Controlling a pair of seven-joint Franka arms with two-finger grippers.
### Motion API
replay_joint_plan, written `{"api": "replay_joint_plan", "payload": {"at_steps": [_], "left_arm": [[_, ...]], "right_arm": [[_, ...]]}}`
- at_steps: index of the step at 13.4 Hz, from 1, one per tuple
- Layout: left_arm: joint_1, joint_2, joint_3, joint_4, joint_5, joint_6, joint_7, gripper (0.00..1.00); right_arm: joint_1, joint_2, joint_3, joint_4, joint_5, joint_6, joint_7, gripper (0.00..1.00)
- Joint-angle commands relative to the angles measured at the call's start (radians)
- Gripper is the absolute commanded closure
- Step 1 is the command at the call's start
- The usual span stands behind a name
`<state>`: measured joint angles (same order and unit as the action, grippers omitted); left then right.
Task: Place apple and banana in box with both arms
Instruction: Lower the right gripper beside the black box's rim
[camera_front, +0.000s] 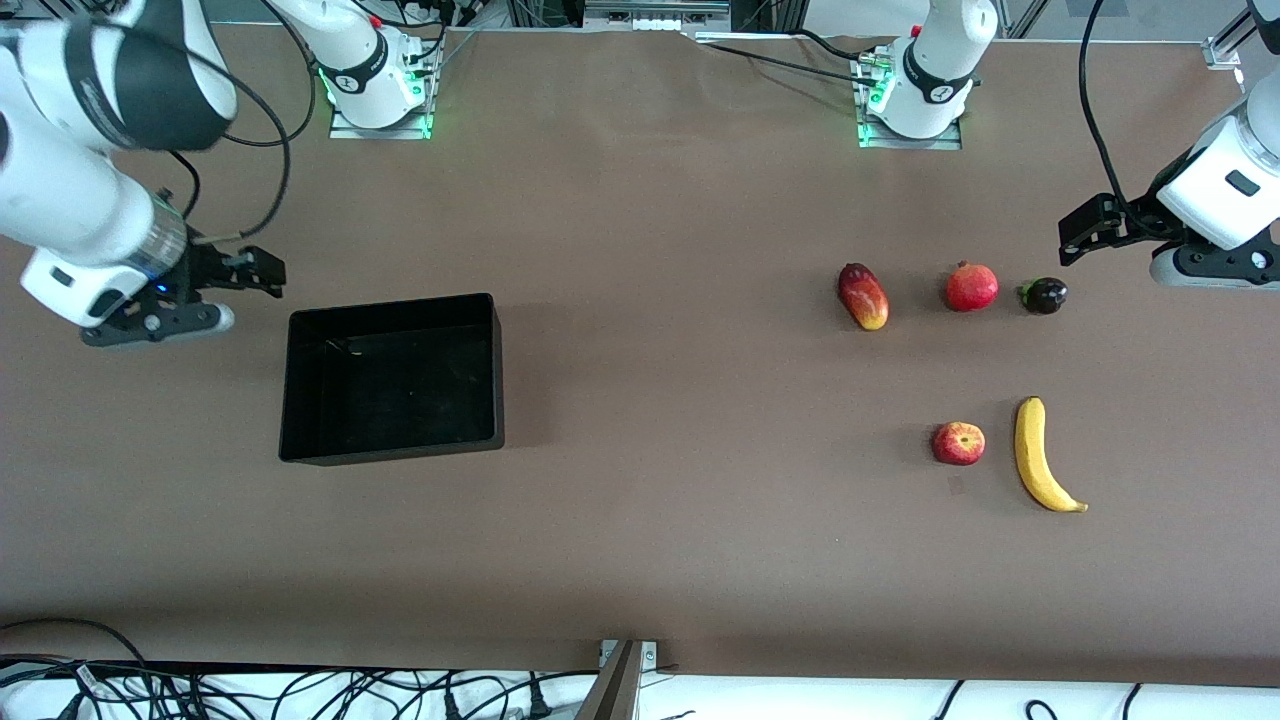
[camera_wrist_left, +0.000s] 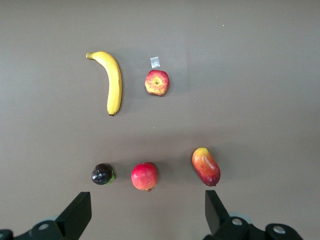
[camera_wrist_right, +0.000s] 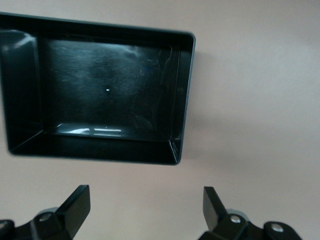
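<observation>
The apple (camera_front: 959, 443), red with a yellowish patch, lies on the table beside the yellow banana (camera_front: 1040, 456) toward the left arm's end. Both show in the left wrist view, the apple (camera_wrist_left: 157, 82) and the banana (camera_wrist_left: 114, 81). The black box (camera_front: 390, 305) stands empty toward the right arm's end and also shows in the right wrist view (camera_wrist_right: 182, 90). My left gripper (camera_front: 1078, 232) is open and empty, up over the table's end near the row of other fruits, and shows in its wrist view (camera_wrist_left: 147, 212). My right gripper (camera_front: 268, 273) is open and empty, up beside the box, and shows in its wrist view (camera_wrist_right: 146, 210).
A row of three other fruits lies farther from the front camera than the apple: a red-yellow mango-like fruit (camera_front: 863, 296), a round red fruit with a crown tip (camera_front: 972, 287) and a small dark purple fruit (camera_front: 1043, 296). A small tape scrap (camera_wrist_left: 155, 62) lies by the apple.
</observation>
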<state>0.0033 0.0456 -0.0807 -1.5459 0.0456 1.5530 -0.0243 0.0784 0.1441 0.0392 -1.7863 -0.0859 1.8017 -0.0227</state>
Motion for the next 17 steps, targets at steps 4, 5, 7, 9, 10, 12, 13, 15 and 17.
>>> {"api": "replay_joint_plan", "payload": {"at_steps": [4,5,7,9,10,12,13,15,17], "left_arm": [[0.004,-0.01,-0.002,-0.01,-0.003,-0.002,0.001,0.0],[0.006,-0.01,-0.002,-0.01,-0.003,-0.002,0.001,0.0],[0.006,-0.01,-0.002,-0.01,-0.003,-0.002,0.0,0.0],[0.006,-0.01,-0.002,-0.01,-0.003,-0.002,0.001,0.0],[0.006,-0.01,-0.002,-0.01,-0.003,-0.002,0.001,0.0],[0.006,-0.012,-0.002,-0.01,-0.003,-0.002,0.001,0.0],[0.004,-0.01,-0.004,-0.01,-0.003,-0.002,0.001,0.0],[0.004,-0.012,-0.005,-0.01,-0.003,-0.002,0.001,0.0],[0.004,-0.012,-0.005,-0.01,-0.003,-0.008,0.001,0.0]], "right_arm": [[-0.008,0.161,-0.056,-0.047,-0.005,0.186,0.044,0.0],[-0.008,0.19,-0.064,-0.05,-0.003,0.223,0.044,0.0],[-0.028,0.241,-0.067,-0.057,0.005,0.286,0.044,0.01],[-0.037,0.274,-0.067,-0.087,0.014,0.356,0.044,0.03],[-0.038,0.284,-0.067,-0.108,0.02,0.399,0.044,0.05],[-0.051,0.299,-0.067,-0.149,0.023,0.47,0.043,0.12],[-0.051,0.304,-0.067,-0.156,0.031,0.479,0.043,0.14],[-0.052,0.308,-0.067,-0.162,0.032,0.479,0.043,0.36],[-0.051,0.308,-0.067,-0.163,0.032,0.478,0.038,0.71]]}}
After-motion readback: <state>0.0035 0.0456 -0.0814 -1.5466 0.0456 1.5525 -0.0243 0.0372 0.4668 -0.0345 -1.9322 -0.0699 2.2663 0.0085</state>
